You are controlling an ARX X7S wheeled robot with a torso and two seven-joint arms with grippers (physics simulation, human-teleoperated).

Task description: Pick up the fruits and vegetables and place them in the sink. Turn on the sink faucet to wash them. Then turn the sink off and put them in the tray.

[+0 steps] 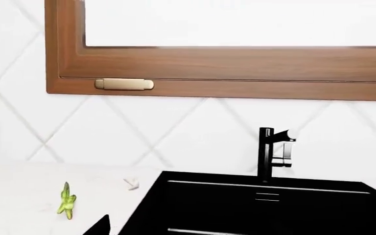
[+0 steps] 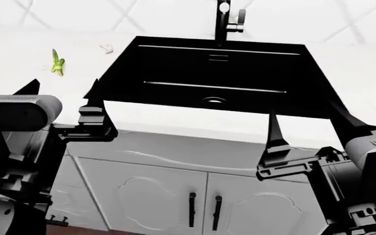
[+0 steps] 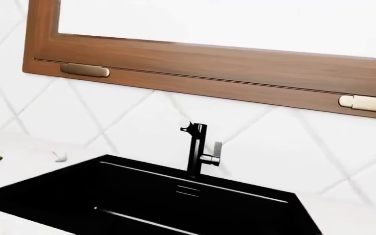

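Asparagus-like green stalks (image 2: 57,63) lie on the white countertop (image 2: 18,63) at the far left of the head view, well apart from the sink's left rim. The left wrist view shows the same stalks (image 1: 66,200) standing out against the pale surface. Just to their right, nearer the back wall, rests a small whitish garlic-like piece (image 2: 106,48), close to the sink's left corner but not touching it; it also shows in the left wrist view (image 1: 131,183) and the right wrist view (image 3: 59,156).

The left gripper (image 2: 62,93) hangs over the counter's front edge, beside the sink's near-left corner. Its two dark fingers stand spread apart with nothing between them.

The sink (image 2: 175,68), a large matte-black basin, fills the middle of the counter. A stepped ledge crosses it and a round drain (image 2: 214,101) sits at the near side of its floor. The basin holds no produce. Behind its rear rim rises the black sink faucet (image 2: 224,22), with a flat lever on its side; the right wrist view shows the faucet (image 3: 197,149) upright against the diamond-tiled wall, under a wooden window frame (image 3: 240,63).

The right gripper (image 2: 309,122) hovers at the sink's near-right corner, fingers parted wide and empty.

Below the counter, white cabinet doors (image 2: 162,196) carry two dark handles.
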